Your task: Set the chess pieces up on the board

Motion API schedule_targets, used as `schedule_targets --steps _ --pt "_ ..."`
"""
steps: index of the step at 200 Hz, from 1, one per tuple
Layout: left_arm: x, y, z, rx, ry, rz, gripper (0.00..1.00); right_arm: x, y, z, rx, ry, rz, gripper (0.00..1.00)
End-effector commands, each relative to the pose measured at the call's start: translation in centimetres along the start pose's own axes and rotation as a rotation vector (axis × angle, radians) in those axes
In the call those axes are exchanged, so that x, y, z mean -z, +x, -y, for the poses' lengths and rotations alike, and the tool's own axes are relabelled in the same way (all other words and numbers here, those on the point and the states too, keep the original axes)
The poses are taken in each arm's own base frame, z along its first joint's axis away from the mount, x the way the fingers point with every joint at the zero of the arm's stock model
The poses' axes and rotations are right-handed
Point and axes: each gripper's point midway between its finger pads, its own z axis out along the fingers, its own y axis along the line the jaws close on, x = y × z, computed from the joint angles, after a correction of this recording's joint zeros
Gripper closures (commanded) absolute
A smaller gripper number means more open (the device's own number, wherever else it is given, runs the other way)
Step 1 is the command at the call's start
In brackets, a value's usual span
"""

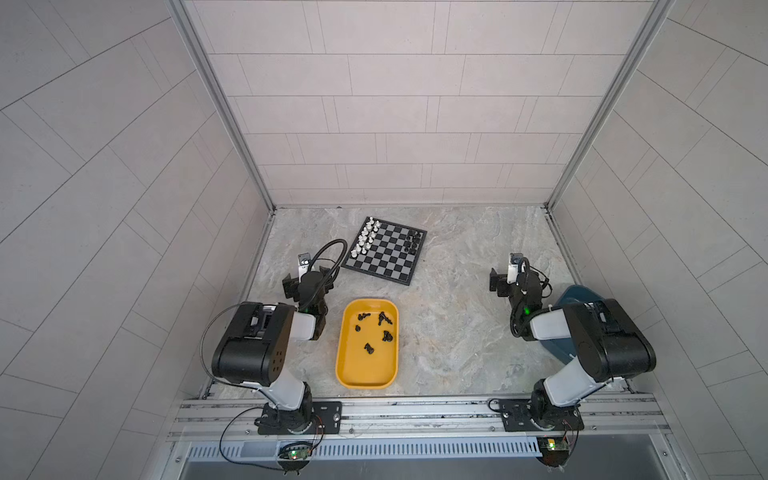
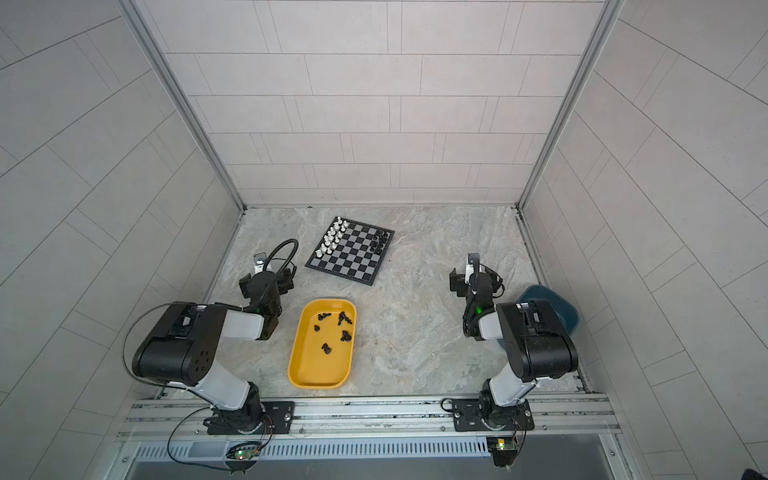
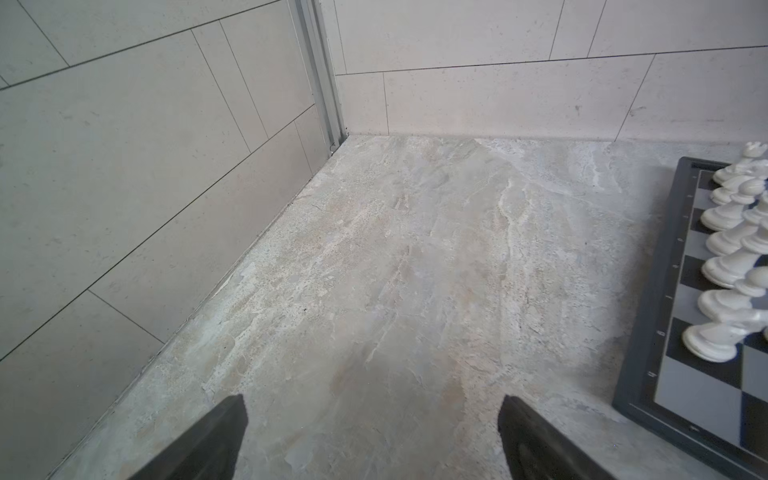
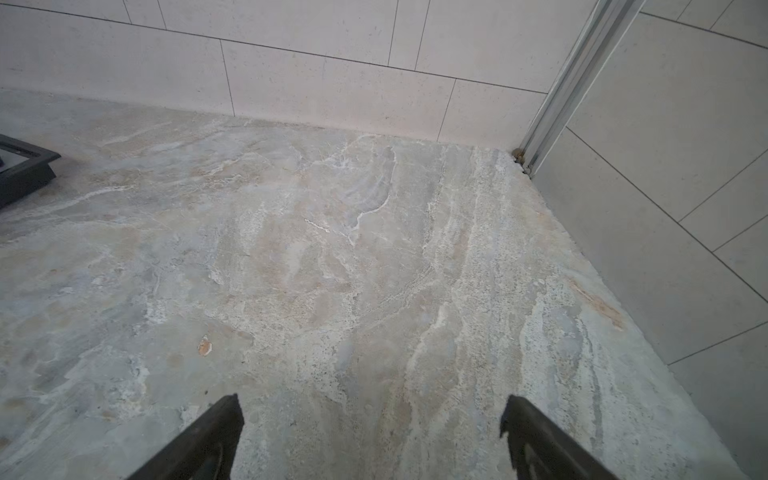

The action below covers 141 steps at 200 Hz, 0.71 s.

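Both hands hang over bare counter (image 3: 415, 249): left hand (image 3: 370, 419) and right hand (image 4: 370, 415) spread wide, nothing between. Board (image 1: 384, 255) lies ahead of the left hand, skewed, one corner toward the back wall; it is square, so no long axis. White pieces (image 1: 365, 239) line its edge nearest the left hand; black pieces (image 1: 413, 241) stand along the far edge. Loose black pieces (image 1: 376, 330) lie toppled in the yellow tray (image 1: 365, 384) just beside the left hand, pointing various ways. Judgement: pinch one across its stem and set it base-down.

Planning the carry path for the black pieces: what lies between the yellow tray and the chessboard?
Nothing. In both top views the stretch of table between the yellow tray and the board is bare marbled surface.
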Motion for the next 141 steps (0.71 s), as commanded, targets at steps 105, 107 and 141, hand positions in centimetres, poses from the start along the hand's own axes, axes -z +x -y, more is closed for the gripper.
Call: schedule_targets --steps 105,107,141 --pt "0.03 -0.41 -0.14 0.017 0.0 0.015 0.0 0.29 -0.52 0.05 0.019 0.019 0.021 0.01" --pt "0.02 -0.39 -0.15 0.017 -0.001 0.014 0.0 0.29 -0.44 0.05 0.02 0.02 0.019 0.01" --pt "0.0 -0.35 -0.14 0.022 0.001 0.013 0.0 0.25 -0.37 0.05 0.018 0.018 0.015 0.01"
